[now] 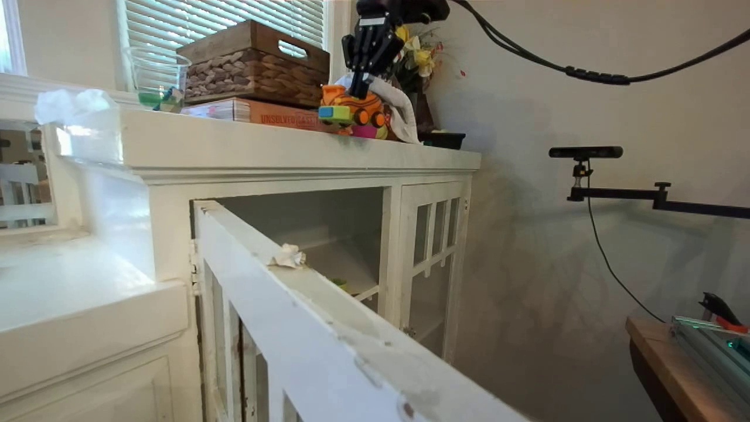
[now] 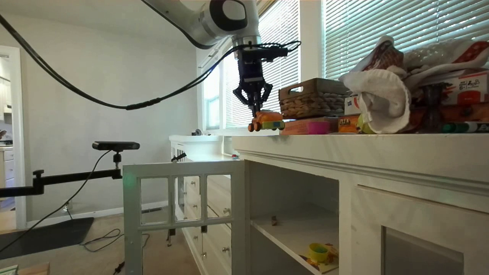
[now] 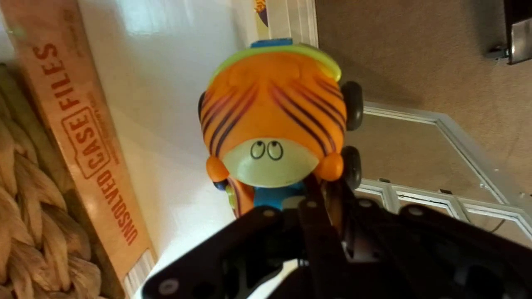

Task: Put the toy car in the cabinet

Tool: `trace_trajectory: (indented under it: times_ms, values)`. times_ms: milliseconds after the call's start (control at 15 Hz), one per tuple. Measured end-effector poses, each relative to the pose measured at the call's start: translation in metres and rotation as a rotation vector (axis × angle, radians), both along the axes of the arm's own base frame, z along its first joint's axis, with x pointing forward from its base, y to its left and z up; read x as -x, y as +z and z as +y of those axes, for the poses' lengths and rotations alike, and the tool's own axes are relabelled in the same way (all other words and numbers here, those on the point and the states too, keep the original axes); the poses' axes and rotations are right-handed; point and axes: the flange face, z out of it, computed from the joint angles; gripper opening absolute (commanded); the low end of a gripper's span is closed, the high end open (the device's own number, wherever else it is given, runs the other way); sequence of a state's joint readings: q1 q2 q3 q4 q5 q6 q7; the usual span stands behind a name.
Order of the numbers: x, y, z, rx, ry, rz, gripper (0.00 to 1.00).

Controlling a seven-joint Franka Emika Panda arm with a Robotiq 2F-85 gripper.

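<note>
End effector (image 2: 255, 112), nearly closed, pinching the toy car (image 3: 273, 116) (orange, dark-striped)

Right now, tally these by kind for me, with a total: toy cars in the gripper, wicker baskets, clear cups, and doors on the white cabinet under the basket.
Toy car in the gripper: 1
Wicker basket: 1
Clear cup: 1
Doors on the white cabinet: 2 (an open door and a shut door)
Total: 5
</note>
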State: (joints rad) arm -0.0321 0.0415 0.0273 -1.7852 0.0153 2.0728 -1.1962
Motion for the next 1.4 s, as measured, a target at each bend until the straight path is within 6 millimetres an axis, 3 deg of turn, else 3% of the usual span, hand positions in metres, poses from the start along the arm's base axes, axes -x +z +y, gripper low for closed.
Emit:
trace_trajectory:
  times_ms: [333, 933, 1400]
  values:
    - [0.037, -0.022, 0.013, -0.009, 0.017, 0.046, 0.03]
    - [0.067, -0.132, 0.025, -0.056, 0.002, 0.085, 0.03]
    - [0.081, -0.194, 0.02, -0.05, -0.017, 0.05, 0.03]
